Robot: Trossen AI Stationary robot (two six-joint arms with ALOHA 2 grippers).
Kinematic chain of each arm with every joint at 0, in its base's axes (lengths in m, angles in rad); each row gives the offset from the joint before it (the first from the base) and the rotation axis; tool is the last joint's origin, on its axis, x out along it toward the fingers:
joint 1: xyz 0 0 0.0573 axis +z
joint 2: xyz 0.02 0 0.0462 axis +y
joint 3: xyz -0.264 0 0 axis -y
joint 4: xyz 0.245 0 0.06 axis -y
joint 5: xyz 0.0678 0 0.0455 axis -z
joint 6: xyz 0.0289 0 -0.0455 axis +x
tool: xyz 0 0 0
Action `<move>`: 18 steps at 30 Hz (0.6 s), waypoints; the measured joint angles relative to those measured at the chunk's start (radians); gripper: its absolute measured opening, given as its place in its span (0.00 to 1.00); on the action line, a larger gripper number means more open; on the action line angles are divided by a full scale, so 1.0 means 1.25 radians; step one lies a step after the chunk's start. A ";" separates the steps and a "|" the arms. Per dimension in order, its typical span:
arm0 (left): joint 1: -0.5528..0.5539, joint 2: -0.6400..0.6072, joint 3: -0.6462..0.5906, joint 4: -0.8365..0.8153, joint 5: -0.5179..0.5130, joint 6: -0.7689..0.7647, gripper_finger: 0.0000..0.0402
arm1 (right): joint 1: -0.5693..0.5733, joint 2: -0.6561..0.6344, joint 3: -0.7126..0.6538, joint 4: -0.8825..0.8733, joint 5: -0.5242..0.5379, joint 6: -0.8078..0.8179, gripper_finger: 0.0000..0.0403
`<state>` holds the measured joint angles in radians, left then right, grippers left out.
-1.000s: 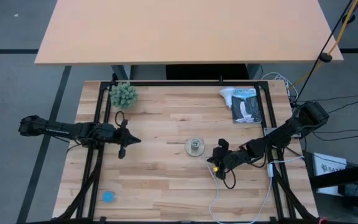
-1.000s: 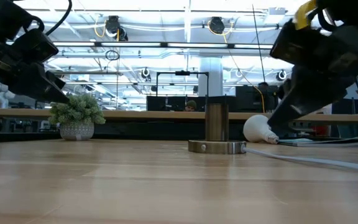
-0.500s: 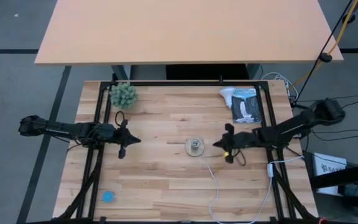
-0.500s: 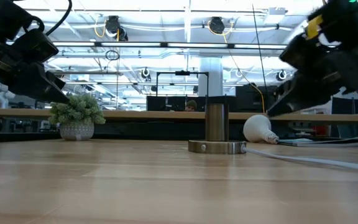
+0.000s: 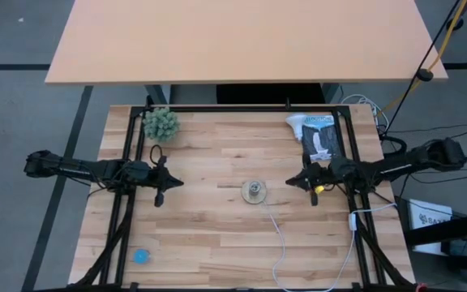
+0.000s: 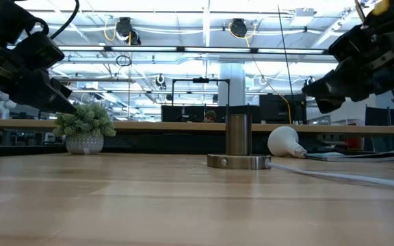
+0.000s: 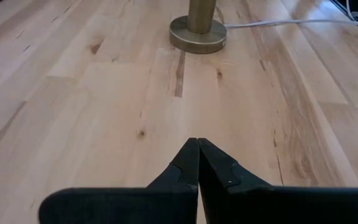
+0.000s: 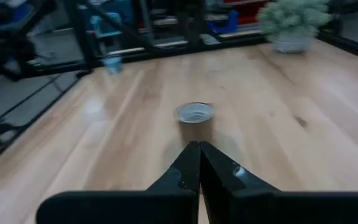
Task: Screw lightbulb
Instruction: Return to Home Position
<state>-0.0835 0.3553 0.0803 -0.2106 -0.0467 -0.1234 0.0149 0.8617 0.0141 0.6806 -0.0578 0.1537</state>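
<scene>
The white lightbulb (image 5: 297,123) lies on its side on the table near the far right corner; it also shows in the low view (image 6: 285,142). No gripper touches it. The round metallic socket (image 5: 254,191) stands upright mid-table with a white cord (image 5: 279,240) running toward the near edge. My left gripper (image 5: 171,182) is shut and empty, left of the socket, pointing at it (image 7: 199,28). My right gripper (image 5: 290,183) is shut and empty, just right of the socket, above the table (image 6: 318,96), also pointing at it (image 8: 195,116).
A dark printed box (image 5: 323,138) lies beside the bulb. A small potted plant (image 5: 161,123) stands at the far left and a blue object (image 5: 141,256) lies near the left front corner. A black frame runs along the table's left, far and right edges.
My right gripper has swung from the near side of the socket toward the table's far edge and risen. Its arm now lies level from the right, pointing at the socket. Its fingers stay shut. The bulb and socket have not moved.
</scene>
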 joint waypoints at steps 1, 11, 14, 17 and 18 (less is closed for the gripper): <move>0.000 0.000 0.000 0.000 0.000 0.000 0.00 | -0.012 -0.012 0.000 -0.016 0.002 0.004 0.00; 0.000 0.000 0.000 0.001 0.000 0.000 0.00 | -0.064 -0.248 0.000 -0.212 0.005 0.034 0.00; 0.000 0.000 0.000 0.001 0.000 0.000 0.00 | -0.074 -0.348 0.000 -0.291 0.006 0.041 0.00; 0.000 0.000 0.000 0.001 0.000 0.000 0.00 | -0.082 -0.442 0.000 -0.361 0.030 0.058 0.00; 0.000 0.000 0.000 0.001 0.000 0.000 0.00 | -0.083 -0.469 0.000 -0.385 0.044 0.067 0.00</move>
<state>-0.0836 0.3550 0.0803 -0.2089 -0.0471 -0.1234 -0.0883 0.2761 0.0139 0.1991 -0.0032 0.2376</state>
